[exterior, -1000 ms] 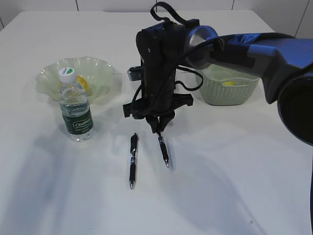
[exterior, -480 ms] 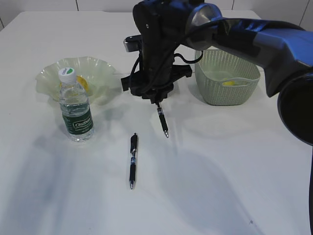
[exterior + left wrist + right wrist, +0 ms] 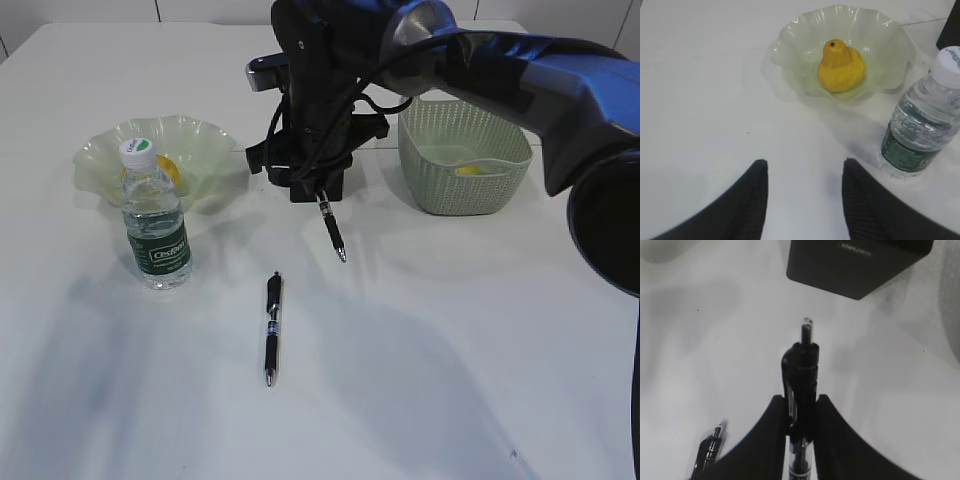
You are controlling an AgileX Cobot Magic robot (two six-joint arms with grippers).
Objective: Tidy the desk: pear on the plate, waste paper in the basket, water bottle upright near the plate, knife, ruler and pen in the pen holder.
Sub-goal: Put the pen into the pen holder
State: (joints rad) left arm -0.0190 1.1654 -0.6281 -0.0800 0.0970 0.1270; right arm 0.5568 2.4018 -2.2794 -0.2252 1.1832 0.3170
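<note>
My right gripper (image 3: 318, 194) (image 3: 800, 400) is shut on a black pen (image 3: 332, 232) (image 3: 802, 362) and holds it tip-down above the table. The black pen holder (image 3: 855, 265) stands just ahead of it; in the exterior view the arm mostly hides it. A second black pen (image 3: 271, 325) (image 3: 710, 452) lies on the table. The yellow pear (image 3: 841, 67) sits on the pale green plate (image 3: 795, 35) (image 3: 205, 135). The water bottle (image 3: 155, 225) (image 3: 925, 120) stands upright beside the plate. My left gripper (image 3: 805, 167) is open and empty above bare table near the plate.
A green woven basket (image 3: 465, 190) stands at the back right with something yellow (image 3: 468, 170) inside. The right arm reaches across the middle of the white table (image 3: 450, 380). No knife or ruler shows.
My right gripper has lifted the pen off the table and carried it up and toward the back. The second pen, the bottle and the plate have not moved.
</note>
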